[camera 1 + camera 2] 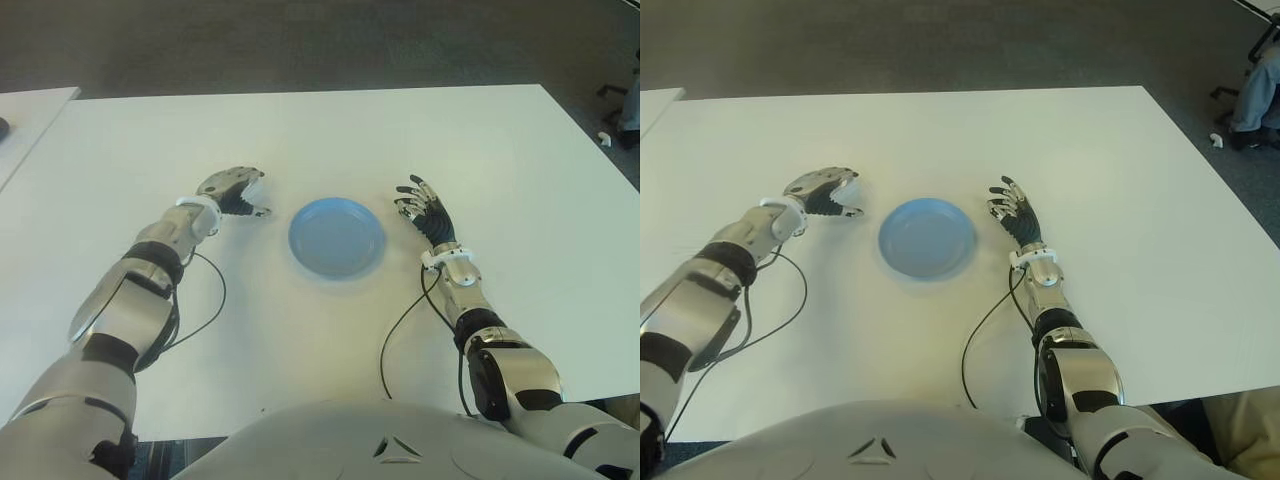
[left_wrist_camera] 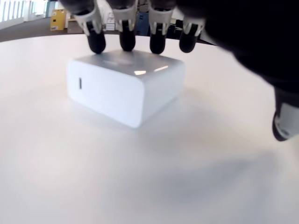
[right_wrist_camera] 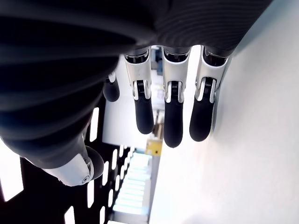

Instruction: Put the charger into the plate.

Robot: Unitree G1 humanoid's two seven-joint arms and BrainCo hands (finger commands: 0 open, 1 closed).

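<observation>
Progress on the task is at its opening stage, judging by how things lie. Farthest left, the left robot hand (image 1: 235, 190) is arched over the charger (image 2: 124, 86), a white block sitting flat on the white desk (image 1: 330, 140) just beside the plate's left edge. In the left wrist view four fingertips (image 2: 127, 41) reach down to the far top edge of the charger and look to be touching or nearly touching it, while the thumb stands well off to the side, so the fingers are curved over the block but not closed round it. I would call this hand unclenched and the grasp not yet made.

At the middle, the blue plate (image 1: 336, 236) lies bare, with nothing in it.

To the right of the plate, the right robot hand (image 1: 425, 212) shows idle, its fingers loosely extended and holding nothing.

What is left, as I judge it: close thumb and fingers on the charger, lift it, carry it the short way rightward over the rim, and set it down inside the plate.
</observation>
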